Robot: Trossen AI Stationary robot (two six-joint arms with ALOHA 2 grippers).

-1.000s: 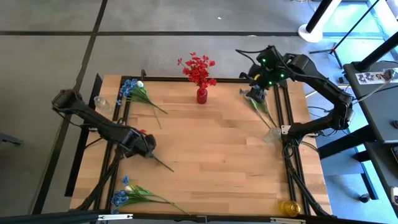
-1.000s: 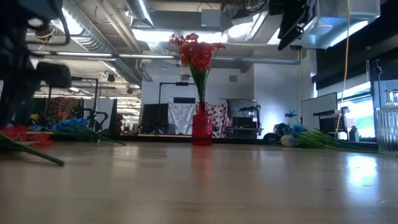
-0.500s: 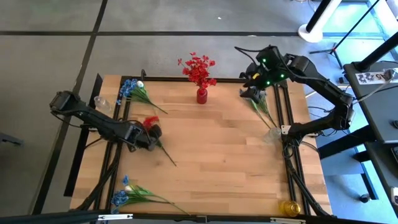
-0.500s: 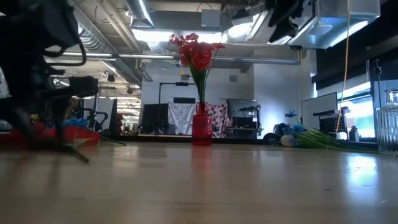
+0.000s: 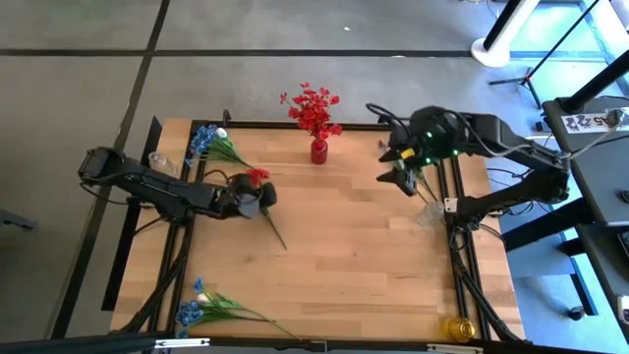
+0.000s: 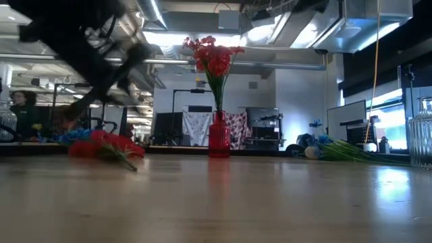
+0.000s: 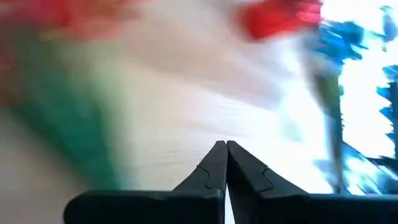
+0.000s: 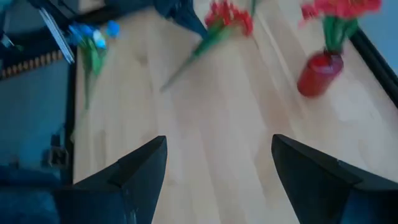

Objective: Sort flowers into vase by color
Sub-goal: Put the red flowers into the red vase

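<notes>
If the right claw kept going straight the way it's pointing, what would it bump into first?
Probably bare table. The right gripper, open, aims across it toward the loose red flower below the left gripper; depth is unclear.

The vase [image 5: 319,150] stands at the table's [image 5: 354,256] far edge (flowers [image 5: 314,108] in it).

Grey floor [image 5: 88,88] crossed by dark lines, bright ceiling lights [image 6: 158,39], exposed ducts [image 6: 101,47] overhead.
</notes>
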